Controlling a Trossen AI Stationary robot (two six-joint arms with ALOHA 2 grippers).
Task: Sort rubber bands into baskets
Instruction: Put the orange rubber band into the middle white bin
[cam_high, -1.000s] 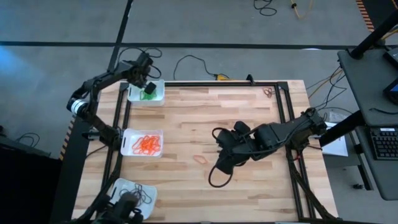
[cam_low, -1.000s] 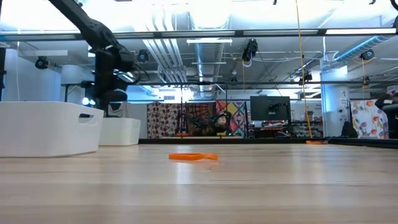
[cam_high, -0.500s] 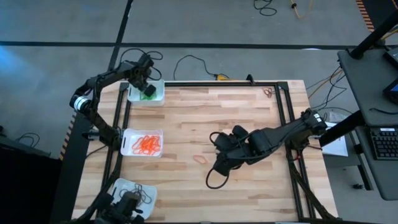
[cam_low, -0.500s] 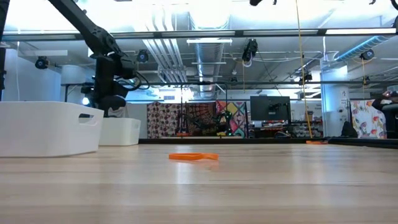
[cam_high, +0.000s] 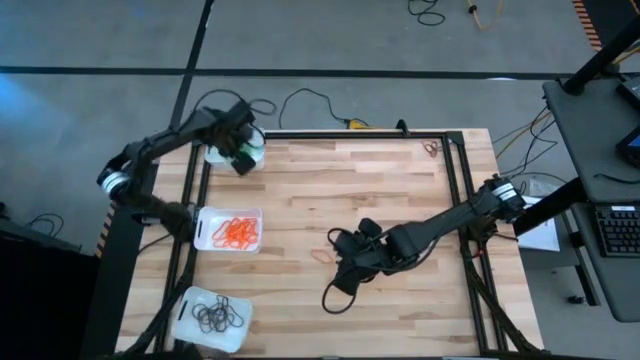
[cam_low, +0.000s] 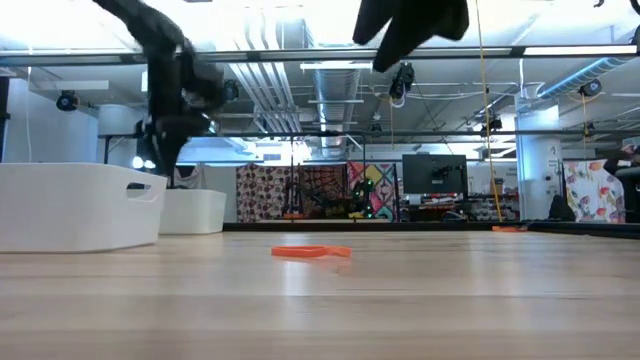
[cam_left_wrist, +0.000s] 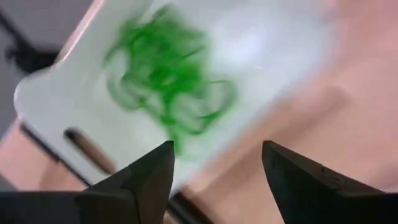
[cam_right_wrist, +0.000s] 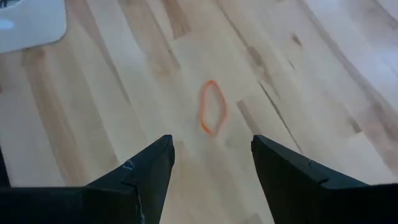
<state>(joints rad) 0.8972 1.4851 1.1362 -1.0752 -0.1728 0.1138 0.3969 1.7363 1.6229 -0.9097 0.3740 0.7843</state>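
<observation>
Right gripper (cam_high: 337, 250) hovers just beside the lone orange rubber band (cam_high: 321, 255) on the table (cam_high: 400, 190) from above, while its wrist view shows fingers (cam_right_wrist: 146, 171) spread apart above that band (cam_right_wrist: 212, 114).

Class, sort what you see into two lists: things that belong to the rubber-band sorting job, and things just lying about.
Job:
orange band on the table
green-band basket
orange-band basket
black-band basket
right gripper, open
left gripper, open

Lying about:
floor cables
keyboard
</observation>
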